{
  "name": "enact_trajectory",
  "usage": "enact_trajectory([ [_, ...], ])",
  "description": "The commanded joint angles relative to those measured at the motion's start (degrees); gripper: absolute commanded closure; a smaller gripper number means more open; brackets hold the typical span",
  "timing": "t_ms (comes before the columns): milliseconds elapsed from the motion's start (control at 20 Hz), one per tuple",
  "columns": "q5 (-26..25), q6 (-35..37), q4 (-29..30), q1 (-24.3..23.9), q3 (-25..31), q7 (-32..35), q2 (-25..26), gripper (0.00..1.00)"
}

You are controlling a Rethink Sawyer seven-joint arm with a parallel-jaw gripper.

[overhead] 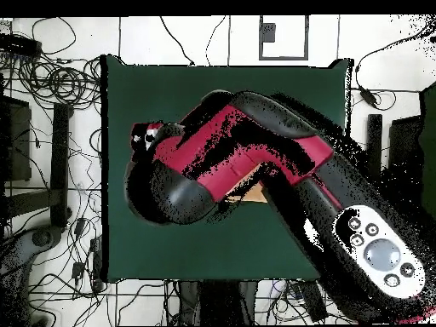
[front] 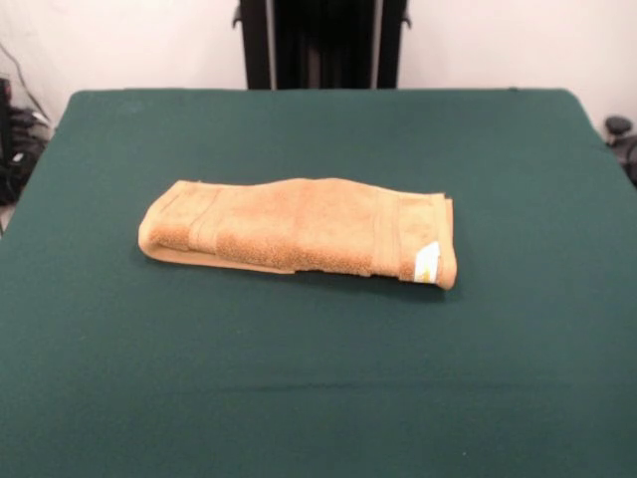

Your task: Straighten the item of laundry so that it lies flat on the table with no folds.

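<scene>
The item of laundry, an orange-tan towel [front: 299, 227], lies folded into a long thick bundle at the middle of the table [front: 318, 378]. Its woven bands show near both ends, and a small white tag [front: 426, 263] sits at its right end. The front view shows no arm or gripper near it. In the overhead view the red and black arm [overhead: 272, 153] hangs high over the table and hides almost all of the towel; only a tan sliver [overhead: 247, 195] shows. The gripper end of the arm [overhead: 147, 136] points to the left, well above the cloth.
The dark green table [overhead: 213, 247] runs wide on every side of the towel. The robot's black pedestal [front: 320, 44] stands at its far edge. Cables and gear [overhead: 51, 85] lie on the floor around the table.
</scene>
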Motion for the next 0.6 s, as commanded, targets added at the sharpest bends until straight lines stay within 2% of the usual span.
enact_trajectory([
  [50, 15.1, 15.9, -3.0, 4.0, -8.1, -10.5, 0.7, 0.00],
  [300, 15.1, 14.9, -2.2, 5.1, -9.9, -11.0, -1.1, 0.00],
  [400, 13.8, 14.7, -2.5, 6.5, -11.3, -10.7, -1.2, 0.00],
  [600, 8.0, 14.2, -4.1, 11.0, -16.2, -10.4, 0.1, 0.00],
])
